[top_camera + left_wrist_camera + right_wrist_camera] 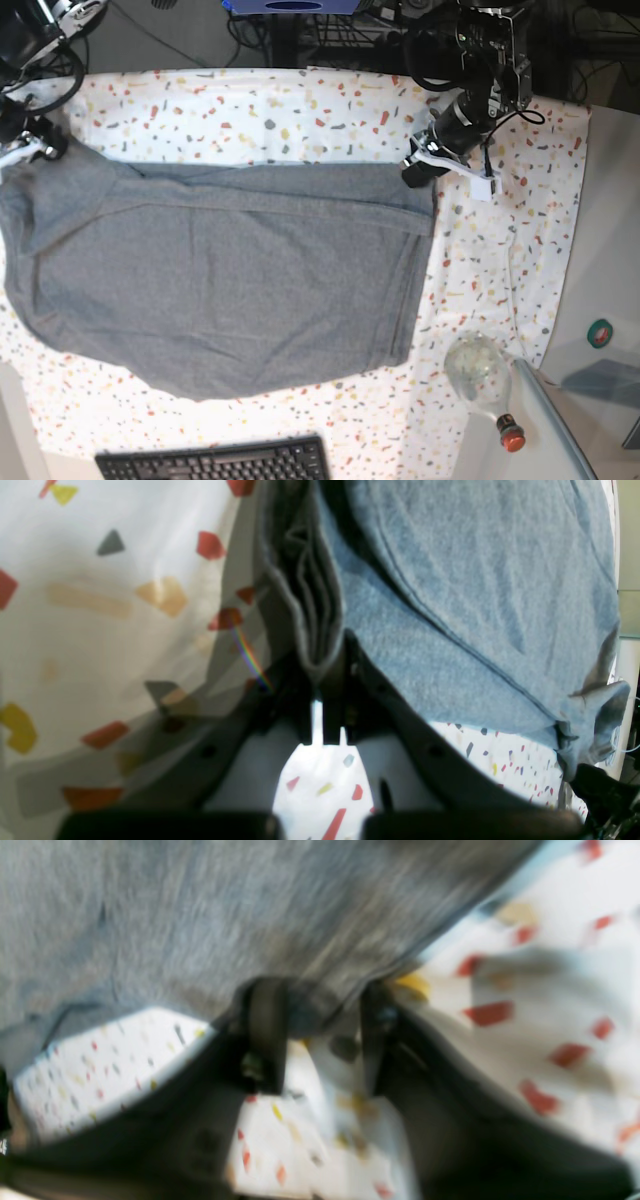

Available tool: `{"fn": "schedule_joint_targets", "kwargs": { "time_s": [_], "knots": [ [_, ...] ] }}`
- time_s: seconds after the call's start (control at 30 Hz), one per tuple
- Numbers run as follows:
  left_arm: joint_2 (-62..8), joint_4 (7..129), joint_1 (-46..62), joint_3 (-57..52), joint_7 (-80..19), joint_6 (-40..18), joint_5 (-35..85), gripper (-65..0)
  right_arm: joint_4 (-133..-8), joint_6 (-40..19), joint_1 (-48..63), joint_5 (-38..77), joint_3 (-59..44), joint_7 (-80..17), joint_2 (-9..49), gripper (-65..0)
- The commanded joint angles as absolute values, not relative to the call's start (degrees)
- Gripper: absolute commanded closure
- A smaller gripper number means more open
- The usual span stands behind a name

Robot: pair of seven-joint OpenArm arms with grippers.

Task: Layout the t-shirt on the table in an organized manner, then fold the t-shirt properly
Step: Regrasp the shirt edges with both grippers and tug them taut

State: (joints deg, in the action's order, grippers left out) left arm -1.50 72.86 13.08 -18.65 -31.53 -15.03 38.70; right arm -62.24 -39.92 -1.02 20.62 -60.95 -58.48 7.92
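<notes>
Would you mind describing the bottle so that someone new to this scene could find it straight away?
Start from the speckled table, where the grey t-shirt is spread out. Go to the table's corner on the base view's lower right, past the shirt's edge. The bottle lies there on its side across the table's edge: clear and rounded, with a red cap, the only see-through thing around.

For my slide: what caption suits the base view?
The left gripper holds and the right closes on the t-shirt stretched across the table.

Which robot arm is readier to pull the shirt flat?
Probably the left gripper: its jaws pinch a bunched edge of the t-shirt. The right gripper is at the hem, still closing.
</notes>
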Motion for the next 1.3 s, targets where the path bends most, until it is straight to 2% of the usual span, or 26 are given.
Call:
{"fn": "schedule_joint_targets", "kwargs": {
  "time_s": [0.0, 0.03, 0.3, 0.4, 0.6, 0.77, 0.87, 0.9, 0.93, 1.03, 1.1, 1.17, 1.27],
  "knots": [
    [-2.0, 73.3, 13.1, -18.8, -31.8, -14.5, 38.2, 0.0, -62.5, -40.0, -1.3, 20.4, -60.6, -59.7, 8.3, -4.5],
    [-2.0, 73.4, 13.1, -18.8, -31.8, -14.5, 38.2, 0.0, -62.5, -40.0, -1.4, 20.4, -60.5, -59.7, 8.3, 0.0],
    [-2.0, 73.6, 13.3, -18.8, -31.8, -14.5, 38.2, 0.0, -68.0, -40.0, -4.2, 20.2, -56.6, -61.9, 8.3, 0.0],
    [-2.0, 73.6, 13.3, -18.8, -31.8, -14.5, 38.2, 0.0, -71.2, -40.0, -7.0, 20.2, -55.0, -64.9, 8.3, 0.0],
    [-2.0, 73.6, 13.4, -18.7, -31.8, -14.4, 38.2, 0.0, -71.3, -40.0, -13.9, 20.1, -50.5, -65.0, 8.7, 0.0],
    [-2.1, 73.6, 13.4, -18.7, -31.8, -14.4, 38.2, 0.0, -69.0, -33.2, -18.9, 20.1, -45.5, -65.1, 9.5, -0.3],
    [-2.1, 73.6, 13.4, -18.7, -31.8, -14.4, 38.2, 0.0, -70.1, -33.2, -19.3, 20.4, -45.9, -65.6, 10.2, -31.1],
    [-2.1, 73.6, 13.4, -18.7, -31.8, -14.4, 38.2, 0.0, -72.0, -33.2, -18.7, 20.4, -47.5, -65.6, 10.2, -39.5],
    [-2.1, 73.6, 13.5, -18.7, -31.8, -14.4, 38.2, 0.0, -73.9, -33.2, -17.3, 20.4, -49.7, -65.6, 10.0, -43.4],
    [-2.2, 73.6, 13.5, -18.7, -31.9, -14.4, 38.2, 0.0, -78.8, -32.5, -13.0, 20.3, -59.0, -64.8, 8.7, -39.3],
    [-2.9, 73.6, 13.5, -18.7, -31.9, -14.4, 38.2, 0.0, -79.3, -29.1, -11.2, 20.2, -67.5, -61.7, 6.9, -36.2],
    [-2.9, 73.6, 13.5, -18.7, -31.9, -14.4, 38.2, 0.0, -77.5, -27.3, -10.2, 20.2, -73.0, -57.1, 6.0, -36.8],
    [-2.9, 73.6, 13.5, -18.7, -31.9, -14.4, 38.2, 0.0, -70.5, -28.0, -9.3, 20.4, -73.4, -53.1, 6.5, -41.9]
  ]
}}
